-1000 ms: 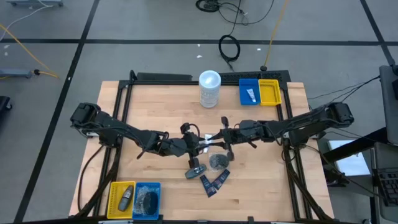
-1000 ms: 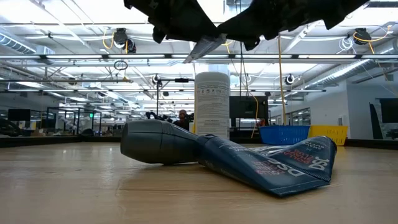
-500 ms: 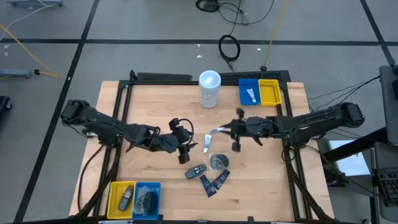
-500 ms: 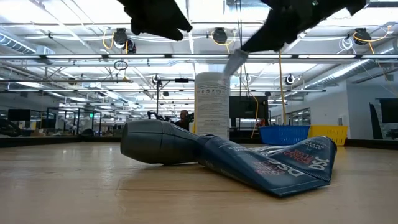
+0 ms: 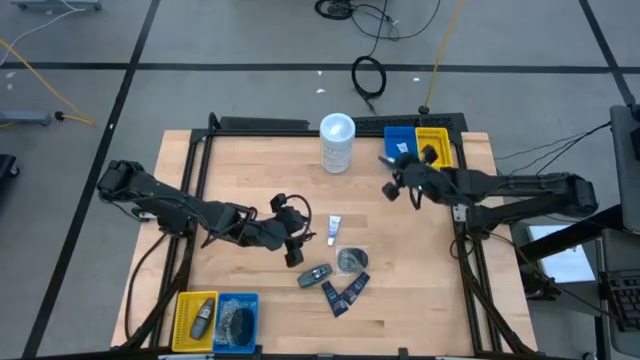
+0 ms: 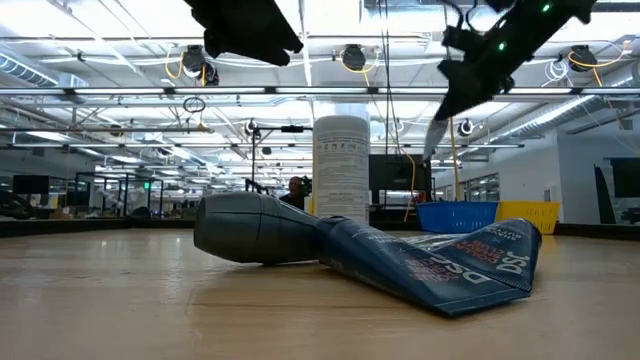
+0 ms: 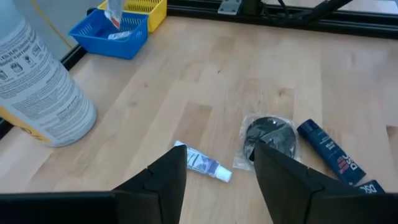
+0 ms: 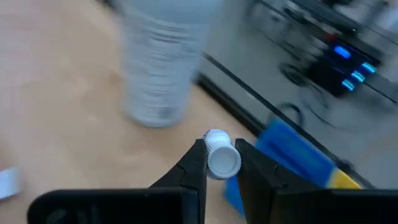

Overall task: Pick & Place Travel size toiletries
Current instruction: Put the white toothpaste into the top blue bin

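Near the upper right of the high view, the right gripper (image 5: pixel 392 172) is clamped on 1 small white tube (image 8: pixel 222 158) with a ribbed cap, just beside the blue bin (image 5: pixel 401 147). At centre, the left gripper (image 5: pixel 298 240) hangs with fingers apart above bare wood, beside a second white tube (image 5: pixel 333 229), 1 dark bundle (image 5: pixel 351 260) and navy sachets (image 5: pixel 345 293).

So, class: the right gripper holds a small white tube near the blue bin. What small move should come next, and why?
Probably carry it on over the blue plastic bin and release. The right gripper is shut on the small white capped tube beside that bin, which already holds one like it.
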Action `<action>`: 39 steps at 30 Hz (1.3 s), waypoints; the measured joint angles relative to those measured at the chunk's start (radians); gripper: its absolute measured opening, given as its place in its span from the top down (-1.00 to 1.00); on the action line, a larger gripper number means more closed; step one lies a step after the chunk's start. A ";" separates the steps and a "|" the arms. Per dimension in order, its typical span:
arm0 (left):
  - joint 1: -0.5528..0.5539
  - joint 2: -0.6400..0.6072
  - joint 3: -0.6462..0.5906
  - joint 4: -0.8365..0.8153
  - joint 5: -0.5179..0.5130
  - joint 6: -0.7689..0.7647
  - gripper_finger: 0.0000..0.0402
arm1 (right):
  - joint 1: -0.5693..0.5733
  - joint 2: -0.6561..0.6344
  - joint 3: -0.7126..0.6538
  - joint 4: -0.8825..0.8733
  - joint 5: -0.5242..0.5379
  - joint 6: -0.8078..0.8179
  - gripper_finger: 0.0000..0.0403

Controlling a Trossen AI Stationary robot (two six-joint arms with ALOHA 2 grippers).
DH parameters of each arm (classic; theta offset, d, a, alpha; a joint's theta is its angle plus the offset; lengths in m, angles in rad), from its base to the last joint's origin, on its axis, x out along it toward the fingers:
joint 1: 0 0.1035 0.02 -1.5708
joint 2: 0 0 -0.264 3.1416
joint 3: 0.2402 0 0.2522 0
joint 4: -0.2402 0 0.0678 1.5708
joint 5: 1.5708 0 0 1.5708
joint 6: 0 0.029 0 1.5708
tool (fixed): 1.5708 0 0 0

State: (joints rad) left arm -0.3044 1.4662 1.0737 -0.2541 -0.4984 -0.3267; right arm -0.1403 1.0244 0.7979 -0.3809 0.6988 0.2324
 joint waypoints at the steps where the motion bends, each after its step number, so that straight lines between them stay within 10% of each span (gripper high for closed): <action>1: 0.001 0.000 0.000 0.000 0.000 0.000 0.09 | -0.026 0.007 0.000 -0.009 0.014 0.015 0.75; 14: 0.002 0.000 0.000 0.024 -0.001 0.004 0.10 | -0.335 0.103 -0.138 0.206 -0.020 0.034 0.75; 28: 0.003 0.000 0.000 0.026 -0.002 0.010 0.09 | -0.405 0.102 -0.236 0.420 -0.071 0.043 0.75; 39: 0.003 0.000 0.000 0.027 -0.001 0.006 0.09 | -0.409 0.102 -0.236 0.420 -0.071 0.044 0.16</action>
State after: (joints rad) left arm -0.3017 1.4662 1.0737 -0.2276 -0.4995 -0.3206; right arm -0.5495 1.1267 0.5617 0.0387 0.6273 0.2760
